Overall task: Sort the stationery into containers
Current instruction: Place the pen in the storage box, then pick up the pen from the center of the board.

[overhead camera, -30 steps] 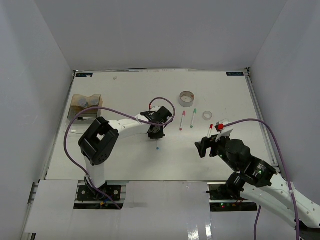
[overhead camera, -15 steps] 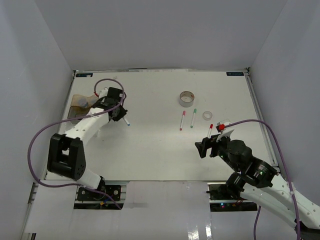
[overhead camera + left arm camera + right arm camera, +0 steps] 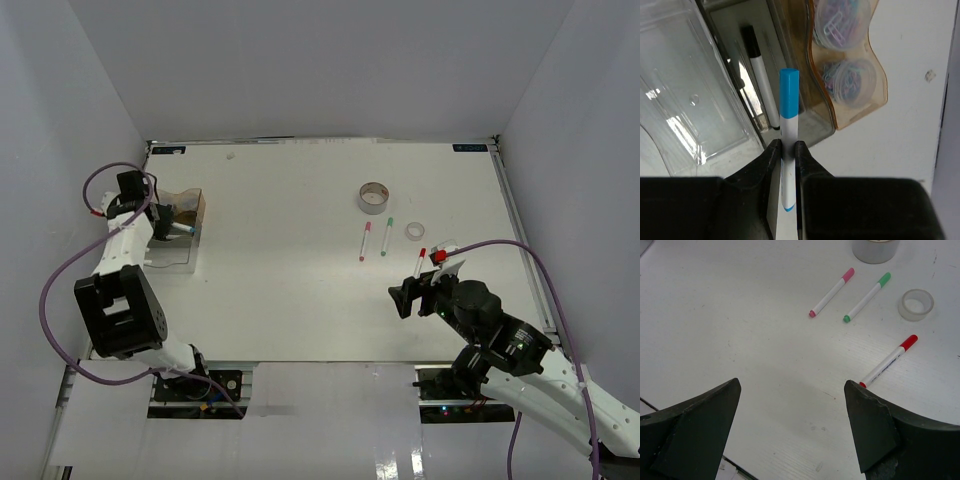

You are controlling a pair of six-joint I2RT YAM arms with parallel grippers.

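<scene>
The left gripper (image 3: 788,150) is clenched on the blue-capped marker (image 3: 789,95), the amber box (image 3: 867,107) just beyond its tips (black-capped marker (image 3: 760,75) inside); the right gripper (image 3: 791,385) gapes, red-capped marker (image 3: 888,361) just ahead.

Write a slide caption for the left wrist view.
Left gripper grips blue-capped white marker over translucent amber plastic box holding black-capped marker.

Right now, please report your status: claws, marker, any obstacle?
Left claw shut on blue marker, at amber box. Right claw open, empty. Black marker lies in box. No obstacle seen.
</scene>
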